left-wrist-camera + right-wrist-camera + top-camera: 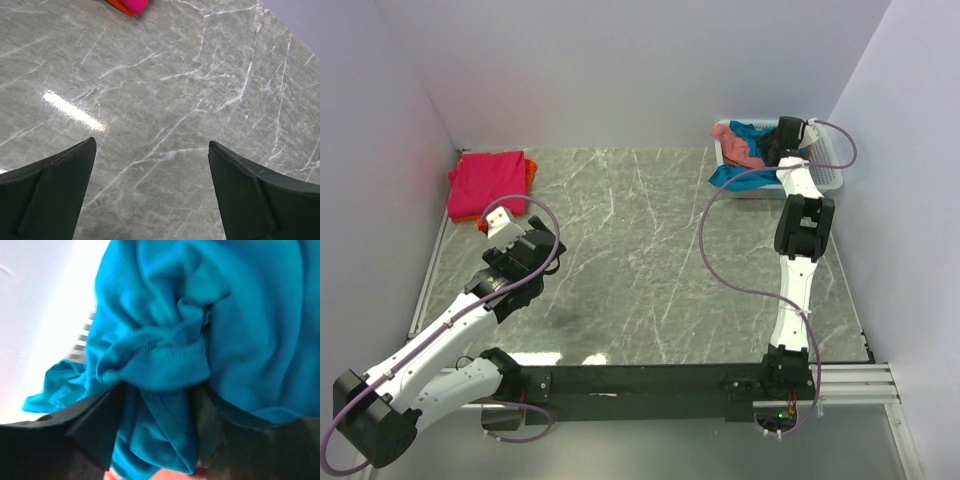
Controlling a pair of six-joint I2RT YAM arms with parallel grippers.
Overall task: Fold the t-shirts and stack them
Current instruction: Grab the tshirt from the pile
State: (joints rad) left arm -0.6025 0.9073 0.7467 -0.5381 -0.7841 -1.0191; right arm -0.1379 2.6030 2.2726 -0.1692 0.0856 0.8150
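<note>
Basket (832, 180) holding teal shirt (730, 178), salmon shirt (740, 150)

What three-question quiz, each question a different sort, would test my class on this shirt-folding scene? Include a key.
1. True or false: the left tool holds a shirt.
2. Which cloth sits between the fingers of the right tool? A teal shirt; B yellow towel; C white sock.
3. Fill in: the magenta shirt lies on an ___ shirt.
Key: 1 false; 2 A; 3 orange shirt.
</note>
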